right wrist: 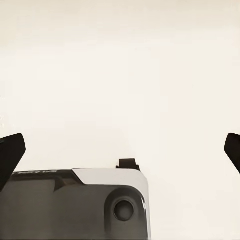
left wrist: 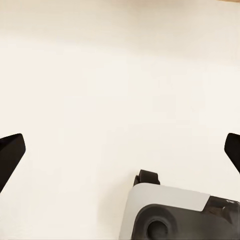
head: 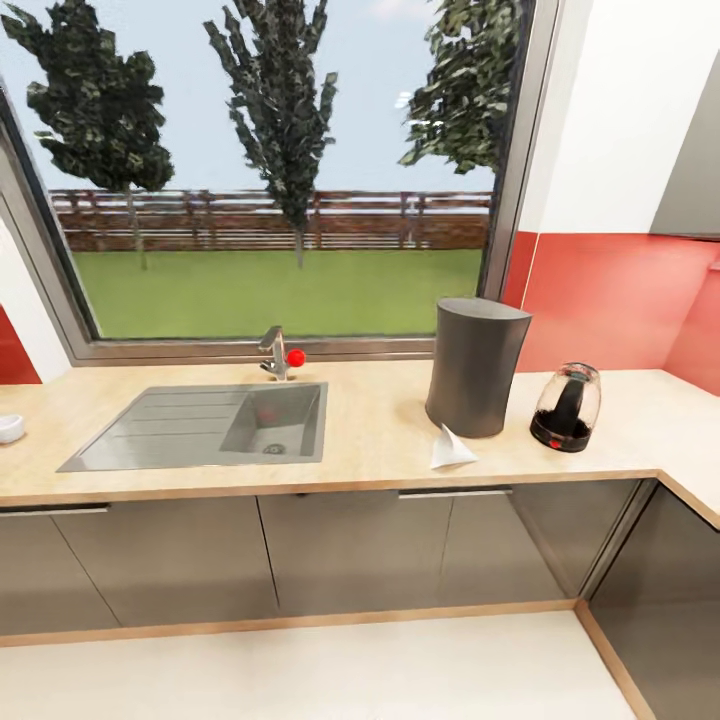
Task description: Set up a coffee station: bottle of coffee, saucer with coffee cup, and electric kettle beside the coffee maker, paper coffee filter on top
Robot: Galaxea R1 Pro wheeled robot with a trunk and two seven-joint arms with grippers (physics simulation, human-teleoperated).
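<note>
Head view: the table [head: 380, 455], a light beige wood-look top over glossy dark grey cabinets [head: 350, 550], runs the width of the frame and turns a corner at 4 o'clock. The coffee maker [head: 475, 365], a tall dark grey column with a flat top, stands upright on the table at about 3 o'clock from frame centre, its top bare. The paper coffee filter [head: 450, 450], a white folded cone, lies on the table just beside the coffee maker's base, at its 7 o'clock, near the front edge. The electric kettle [head: 567, 407], a clear dome on a black base with a red mark, stands near the coffee maker at its 4 o'clock, apart from it. A grey sink [head: 170, 430] with a tap [head: 273, 352] and a red knob [head: 295, 357] sits at 9 o'clock from the coffee maker, under a window [head: 280, 170]. A small white object [head: 10, 428] is cut by the frame edge at 9 o'clock; cannot identify it. Left tool [left wrist: 120, 150]: dark fingertips spread wide, nothing between them, over pale floor [left wrist: 120, 75]. Right tool [right wrist: 120, 150]: likewise spread wide and holding nothing.
</note>
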